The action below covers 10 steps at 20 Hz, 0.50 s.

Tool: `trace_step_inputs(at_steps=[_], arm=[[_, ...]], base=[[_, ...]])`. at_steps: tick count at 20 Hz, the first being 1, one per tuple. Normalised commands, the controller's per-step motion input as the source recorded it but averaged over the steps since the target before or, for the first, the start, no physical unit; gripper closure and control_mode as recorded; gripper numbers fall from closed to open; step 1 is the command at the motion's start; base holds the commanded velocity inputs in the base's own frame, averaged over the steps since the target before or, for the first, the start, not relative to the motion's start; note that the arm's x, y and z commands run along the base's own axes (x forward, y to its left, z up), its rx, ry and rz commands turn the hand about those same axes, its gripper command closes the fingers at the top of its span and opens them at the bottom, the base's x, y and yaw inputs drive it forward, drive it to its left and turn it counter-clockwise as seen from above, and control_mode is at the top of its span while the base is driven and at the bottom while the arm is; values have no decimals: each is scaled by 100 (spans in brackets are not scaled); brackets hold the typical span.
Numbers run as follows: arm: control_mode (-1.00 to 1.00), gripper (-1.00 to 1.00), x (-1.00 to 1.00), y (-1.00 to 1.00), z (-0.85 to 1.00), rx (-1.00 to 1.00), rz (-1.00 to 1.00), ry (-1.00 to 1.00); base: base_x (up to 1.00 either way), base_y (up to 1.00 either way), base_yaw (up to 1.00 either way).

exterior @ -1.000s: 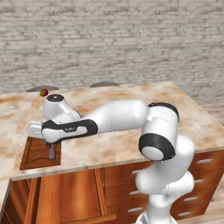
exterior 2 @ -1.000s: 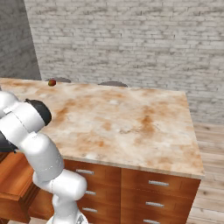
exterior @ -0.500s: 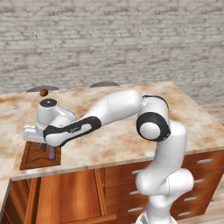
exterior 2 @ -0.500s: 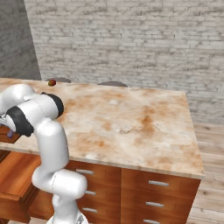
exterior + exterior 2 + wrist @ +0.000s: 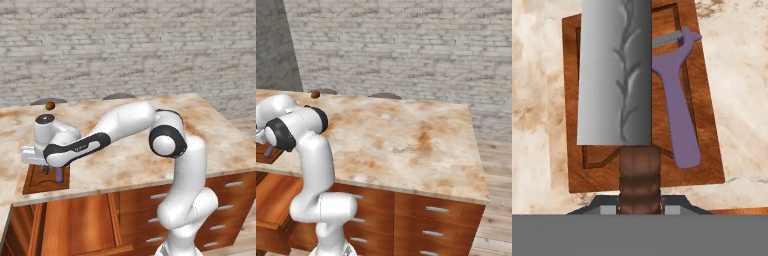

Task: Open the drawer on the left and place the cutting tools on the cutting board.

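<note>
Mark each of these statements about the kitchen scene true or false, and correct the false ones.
1. The purple T-shaped peeler lies on the dark brown wooden cutting board. True.
2. The gripper is open and empty. False: it is shut on the dark handle of the grey-bladed knife.
3. The knife is held over the cutting board. True.
4. The small red-green fruit sits on the cutting board. False: it rests on the marbled beige countertop, near the back edge.
5. The peeler lies across the knife blade. False: it lies beside the blade.
</note>
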Motion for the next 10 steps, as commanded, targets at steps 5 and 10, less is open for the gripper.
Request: trace_step_inputs(at_steps=[5, 10], arm=[[-100, 100, 7, 0, -43, 0, 0, 4], [-100, 100, 29, 0, -43, 0, 0, 7]], base=[[0, 0, 0], [0, 0, 0]])
